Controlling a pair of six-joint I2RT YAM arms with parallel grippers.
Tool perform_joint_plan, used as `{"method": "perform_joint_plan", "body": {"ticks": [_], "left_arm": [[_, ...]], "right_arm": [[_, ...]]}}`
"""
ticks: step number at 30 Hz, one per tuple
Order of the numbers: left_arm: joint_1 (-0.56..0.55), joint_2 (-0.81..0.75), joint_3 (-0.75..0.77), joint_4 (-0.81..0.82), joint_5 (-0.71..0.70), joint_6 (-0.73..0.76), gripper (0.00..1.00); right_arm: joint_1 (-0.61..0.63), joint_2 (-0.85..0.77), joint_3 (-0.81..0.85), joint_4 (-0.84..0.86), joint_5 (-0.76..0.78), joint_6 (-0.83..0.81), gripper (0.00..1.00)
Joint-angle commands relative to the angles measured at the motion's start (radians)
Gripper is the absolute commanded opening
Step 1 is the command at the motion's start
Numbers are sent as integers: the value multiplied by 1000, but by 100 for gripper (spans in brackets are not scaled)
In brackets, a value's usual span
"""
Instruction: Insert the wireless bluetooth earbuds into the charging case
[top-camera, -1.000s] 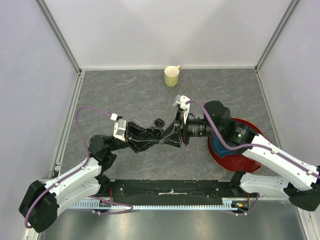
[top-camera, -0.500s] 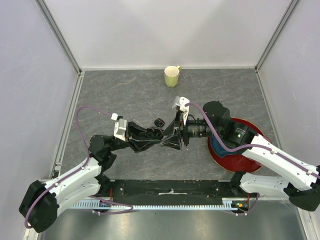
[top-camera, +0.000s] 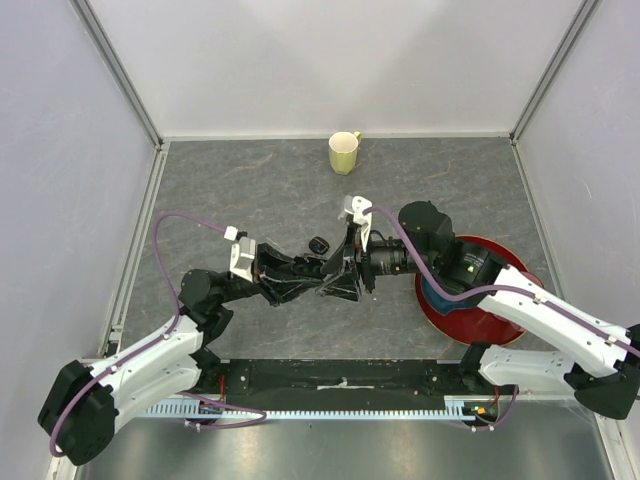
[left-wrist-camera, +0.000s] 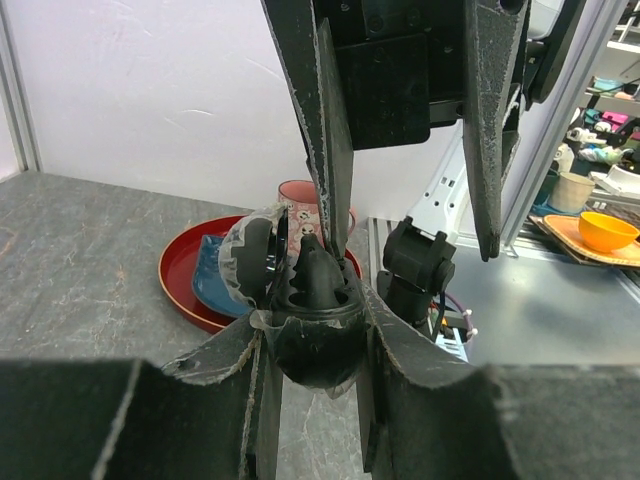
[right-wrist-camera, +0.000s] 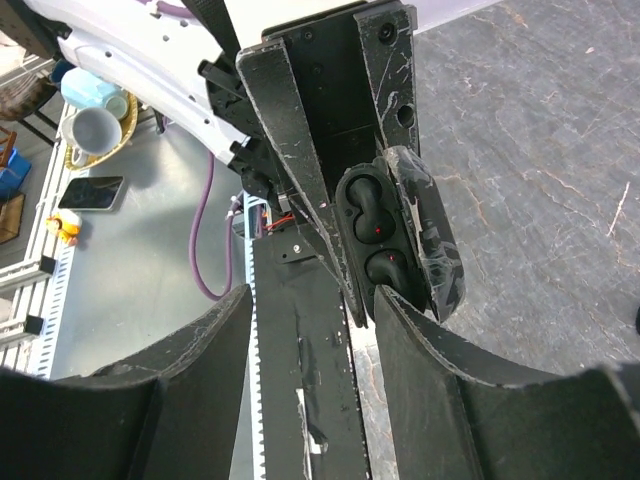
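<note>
The left gripper (left-wrist-camera: 314, 325) is clamping the charging case (right-wrist-camera: 400, 235), lid up, between its fingers, with earbuds (right-wrist-camera: 372, 222) sitting inside; the right gripper (right-wrist-camera: 312, 305) is partly open, with one fingertip at the earbuds.

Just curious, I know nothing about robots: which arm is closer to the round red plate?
Right. The right arm reaches across above the round red plate; the left arm is well off to its left.

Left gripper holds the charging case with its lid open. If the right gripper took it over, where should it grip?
Probably the rounded base of the charging case, across the two ends that the left gripper leaves free, with the right gripper coming from the open top. Avoid the lid: it hangs open to one side and would likely swing.
</note>
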Motion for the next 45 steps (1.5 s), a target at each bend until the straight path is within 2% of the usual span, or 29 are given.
{"method": "perform_joint_plan", "body": {"ticks": [1, 7, 13, 14, 15, 17, 18, 21, 29, 37, 42, 45], "left_arm": [[-4, -5, 13, 66, -2, 34, 2], [-6, -7, 6, 66, -4, 33, 2], [-6, -15, -4, 65, -9, 33, 2], [-6, -16, -4, 65, -7, 33, 2], [-6, -15, -2, 65, -4, 33, 2], [-6, -18, -1, 65, -2, 33, 2], [-6, -18, 1, 66, -1, 33, 2], [-6, -22, 6, 66, 10, 33, 2], [-6, -27, 12, 60, 37, 30, 2], [-6, -5, 18, 60, 37, 30, 2], [-6, 10, 30, 57, 19, 25, 2], [-6, 7, 27, 54, -7, 26, 2]], "right_arm": [[2, -23, -21, 7, -75, -22, 59], [0, -99, -1, 28, -11, -34, 59], [0, -145, 4, 76, 136, 9, 59], [2, -146, 2, 79, 177, 23, 59], [0, -143, -1, 78, 295, 41, 59], [0, -133, -11, 75, 406, 102, 64], [0, -122, -16, 73, 510, 121, 65], [-6, -67, -5, 55, 622, 207, 65], [-7, 70, 35, 44, 534, 254, 64], [-7, 46, 4, 84, 424, 205, 65], [-6, 38, -14, 91, 214, 168, 66], [-6, 27, -50, 101, 186, 181, 66]]}}
